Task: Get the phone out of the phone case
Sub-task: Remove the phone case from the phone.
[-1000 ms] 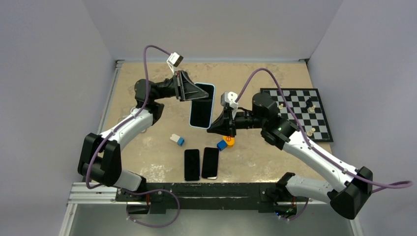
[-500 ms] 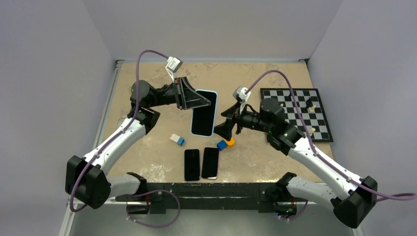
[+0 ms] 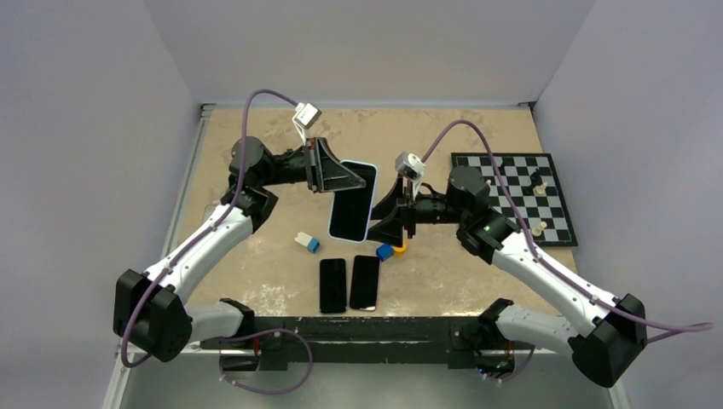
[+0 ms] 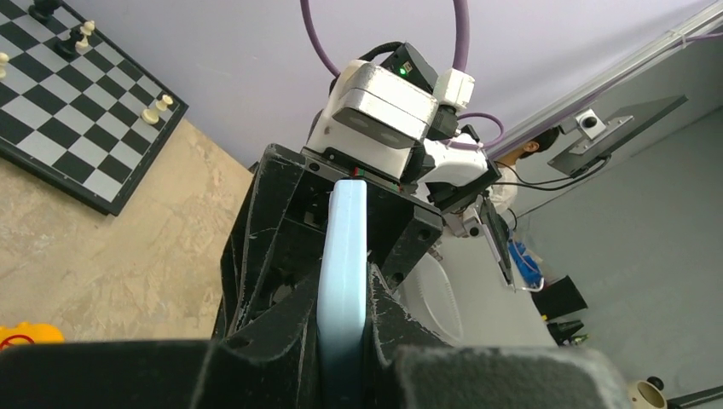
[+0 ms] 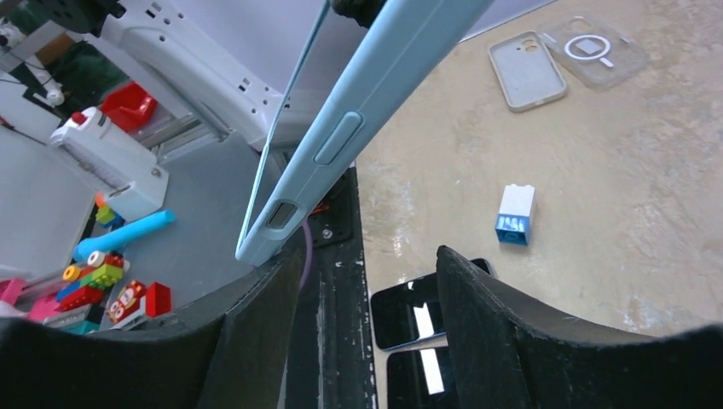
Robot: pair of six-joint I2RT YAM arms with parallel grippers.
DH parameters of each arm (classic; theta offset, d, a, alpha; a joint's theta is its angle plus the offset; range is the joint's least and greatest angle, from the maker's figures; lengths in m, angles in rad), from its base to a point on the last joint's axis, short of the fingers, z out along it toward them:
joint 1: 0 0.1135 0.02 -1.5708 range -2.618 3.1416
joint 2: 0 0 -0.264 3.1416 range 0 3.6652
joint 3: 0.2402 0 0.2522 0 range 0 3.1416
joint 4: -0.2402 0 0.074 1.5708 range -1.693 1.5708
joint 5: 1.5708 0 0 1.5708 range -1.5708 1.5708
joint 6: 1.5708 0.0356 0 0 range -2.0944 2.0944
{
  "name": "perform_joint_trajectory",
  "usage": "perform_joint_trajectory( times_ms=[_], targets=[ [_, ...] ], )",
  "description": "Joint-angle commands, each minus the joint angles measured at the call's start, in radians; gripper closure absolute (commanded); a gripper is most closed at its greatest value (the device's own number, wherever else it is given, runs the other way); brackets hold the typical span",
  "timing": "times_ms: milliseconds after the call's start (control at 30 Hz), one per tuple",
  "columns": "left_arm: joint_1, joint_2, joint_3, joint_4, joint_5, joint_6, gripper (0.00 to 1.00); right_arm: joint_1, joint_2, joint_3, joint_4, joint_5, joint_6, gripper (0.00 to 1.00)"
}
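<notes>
The phone [image 3: 349,207] shows its dark screen and sits in the light blue phone case [image 3: 369,173], held tilted above the table. My left gripper [image 3: 344,180] is shut on the case's upper left part. In the left wrist view the case edge [image 4: 343,273] is clamped between both fingers. My right gripper [image 3: 386,219] stands open against the case's right lower edge. In the right wrist view the case [image 5: 367,119] slants across the top, its lower corner at the left finger [image 5: 256,319]. The right gripper [image 5: 367,285] has nothing between its fingers.
Two bare phones [image 3: 348,284] lie side by side near the front edge. A white and blue block [image 3: 308,242], a blue block [image 3: 384,251] and an orange piece [image 3: 399,246] lie below the grippers. A chessboard [image 3: 516,196] lies right. Two empty cases [image 5: 554,61] lie far left.
My right gripper has gone from shut to open, backed off to the right, then come back to the case's right edge. The left arm shifted the cased phone slightly.
</notes>
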Motion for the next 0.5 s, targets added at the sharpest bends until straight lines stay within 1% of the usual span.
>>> perform_joint_trajectory(
  times_ms=[0, 67, 167, 267, 367, 433, 467],
  targets=[
    [0.003, -0.045, 0.038, -0.004, -0.052, 0.043, 1.00, 0.009, -0.024, 0.005, 0.072, -0.160, 0.000, 0.33],
    [0.005, -0.061, 0.046, -0.066, -0.080, 0.087, 1.00, 0.008, -0.039, -0.003, 0.043, -0.154, -0.027, 0.31],
    [0.009, -0.082, 0.057, -0.167, -0.130, 0.153, 1.00, 0.008, -0.033, -0.008, 0.021, -0.160, -0.049, 0.31],
    [0.024, -0.084, 0.043, -0.158, -0.171, 0.148, 1.00, 0.007, -0.013, -0.007, 0.030, -0.158, -0.053, 0.31],
    [0.034, -0.076, 0.040, -0.149, -0.193, 0.140, 1.00, 0.007, 0.007, -0.008, 0.099, -0.169, -0.014, 0.31],
    [0.034, -0.062, 0.041, -0.123, -0.185, 0.115, 1.00, 0.006, 0.019, 0.000, 0.140, -0.148, 0.020, 0.34],
    [0.034, -0.056, 0.038, -0.099, -0.178, 0.099, 1.00, 0.002, 0.029, 0.005, 0.154, -0.131, 0.038, 0.37]
  ],
)
